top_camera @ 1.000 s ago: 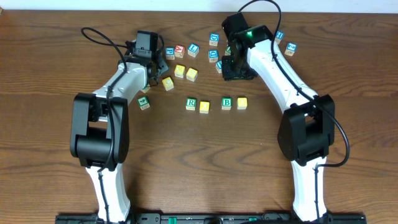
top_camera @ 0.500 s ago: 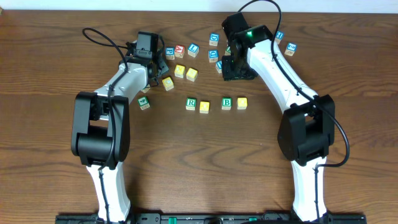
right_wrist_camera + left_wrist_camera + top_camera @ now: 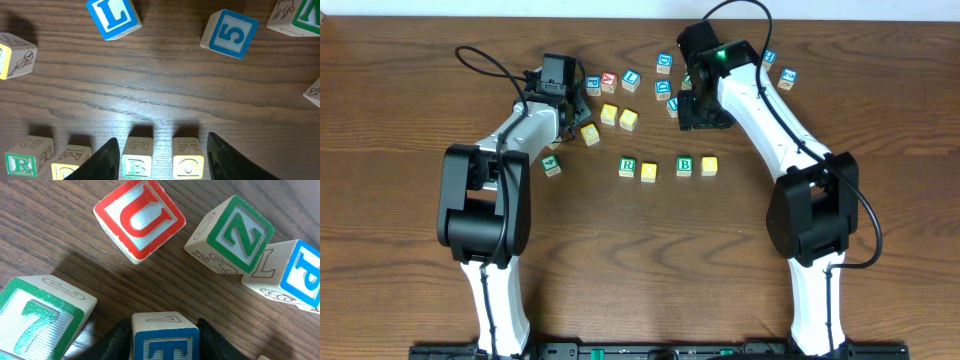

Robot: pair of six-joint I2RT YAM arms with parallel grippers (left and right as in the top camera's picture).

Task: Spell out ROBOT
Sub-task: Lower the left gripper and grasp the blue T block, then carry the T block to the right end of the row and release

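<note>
The left gripper shows at the bottom edge of the left wrist view. Its fingers are on both sides of the blue T cube, closing on it. The right gripper is open and empty. On the bench, at the centre of the overhead view, sit the green R cube, first yellow cube, green B cube and second yellow cube in a row.

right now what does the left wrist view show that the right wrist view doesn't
Only left wrist: red U block, green Z block, blue P block, green 7 block, and a blue T block inside the left gripper. Only right wrist: blue L block, blue 5 block, green R block, green B block, yellow O block, open right gripper. Both: the wooden table.
</note>
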